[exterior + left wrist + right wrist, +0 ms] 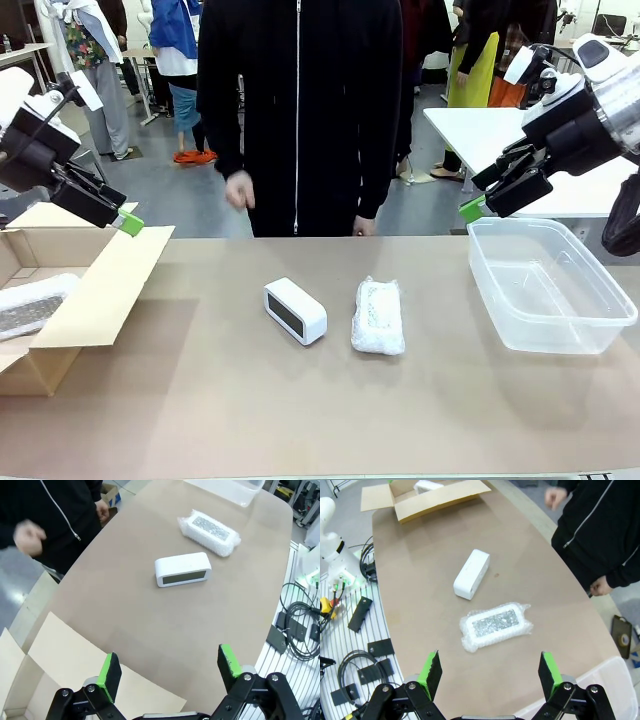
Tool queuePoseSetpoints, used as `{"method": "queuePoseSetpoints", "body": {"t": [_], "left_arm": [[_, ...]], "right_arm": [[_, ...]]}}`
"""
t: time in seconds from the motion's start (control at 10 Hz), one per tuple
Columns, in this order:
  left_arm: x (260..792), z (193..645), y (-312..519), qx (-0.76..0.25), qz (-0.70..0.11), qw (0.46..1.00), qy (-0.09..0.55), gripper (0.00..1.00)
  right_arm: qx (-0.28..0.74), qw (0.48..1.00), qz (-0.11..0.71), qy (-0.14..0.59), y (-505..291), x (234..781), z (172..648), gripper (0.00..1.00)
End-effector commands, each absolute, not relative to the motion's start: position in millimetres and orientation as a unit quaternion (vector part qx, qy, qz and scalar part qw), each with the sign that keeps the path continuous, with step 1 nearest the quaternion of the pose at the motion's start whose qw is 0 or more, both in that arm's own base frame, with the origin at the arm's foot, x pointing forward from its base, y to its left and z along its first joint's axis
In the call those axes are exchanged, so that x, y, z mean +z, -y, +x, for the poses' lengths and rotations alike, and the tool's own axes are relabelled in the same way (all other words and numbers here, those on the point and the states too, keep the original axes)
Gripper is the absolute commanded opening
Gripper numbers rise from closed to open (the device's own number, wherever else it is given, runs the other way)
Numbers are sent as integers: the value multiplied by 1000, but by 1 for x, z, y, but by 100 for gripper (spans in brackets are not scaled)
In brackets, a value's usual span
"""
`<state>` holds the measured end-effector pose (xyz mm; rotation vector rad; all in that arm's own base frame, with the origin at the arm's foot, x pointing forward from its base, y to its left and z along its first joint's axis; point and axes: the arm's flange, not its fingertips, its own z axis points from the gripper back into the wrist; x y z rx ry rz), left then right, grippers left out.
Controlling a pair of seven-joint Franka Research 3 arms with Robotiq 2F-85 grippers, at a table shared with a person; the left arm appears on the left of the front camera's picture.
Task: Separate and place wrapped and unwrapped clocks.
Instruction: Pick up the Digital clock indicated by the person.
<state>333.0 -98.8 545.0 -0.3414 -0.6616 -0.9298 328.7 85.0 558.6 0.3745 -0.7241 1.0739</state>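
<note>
Unwrapped clock (295, 311): I see it mid-table, just left of a wrapped clock (378, 316).
Box (100, 290): left, holds second wrapped clock (30, 303).
Left gripper (169, 667): jaws apart, empty.
Right gripper (490, 670): jaws apart, empty.

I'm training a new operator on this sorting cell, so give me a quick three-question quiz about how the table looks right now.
1. True or false: the bare clock lies inside the clear bin.
2. What lies in the cardboard box? A) a wrapped clock B) an unwrapped clock C) nothing
3. Fill in: the left tool and the right tool both stand ___ and hold nothing.

Key: 1 false, it lies on the table; 2 A; 3 open.
</note>
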Motion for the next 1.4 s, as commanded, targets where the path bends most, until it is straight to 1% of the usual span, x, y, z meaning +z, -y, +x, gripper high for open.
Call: {"method": "queuePoseSetpoints", "body": {"t": [0.0, 1.3], "left_arm": [[542, 334, 100, -429, -162, 829, 321, 100], [542, 334, 100, -429, -162, 829, 321, 100]], "right_arm": [[498, 777, 186, 337, -86, 556, 329, 100], [498, 777, 186, 337, -86, 556, 329, 100]]}}
